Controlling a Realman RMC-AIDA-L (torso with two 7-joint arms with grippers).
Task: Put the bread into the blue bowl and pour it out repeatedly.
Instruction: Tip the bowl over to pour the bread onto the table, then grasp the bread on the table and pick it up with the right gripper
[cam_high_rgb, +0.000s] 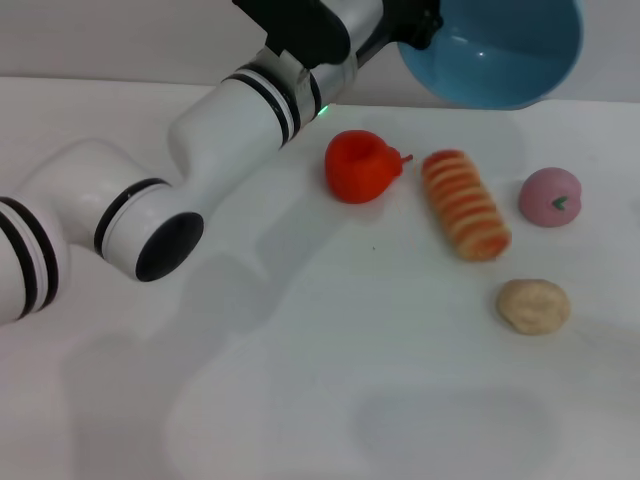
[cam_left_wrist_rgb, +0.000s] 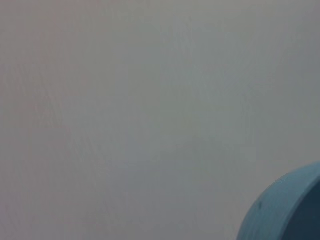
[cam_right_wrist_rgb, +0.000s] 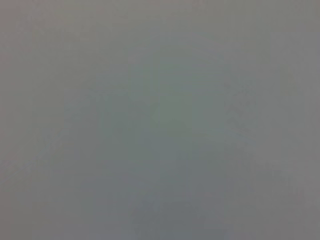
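One arm, the left, holds the blue bowl (cam_high_rgb: 505, 50) tilted above the bread (cam_high_rgb: 466, 203).

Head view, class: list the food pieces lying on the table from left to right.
Red fruit → bread → beige lump → pink fruit. The lump and pink fruit overlap slightly in left-right span; they are ordered by their centres.

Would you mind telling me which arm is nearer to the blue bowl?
Left. The left gripper is right at the blue bowl, which is raised and tilted above the table. The right arm is out of view.
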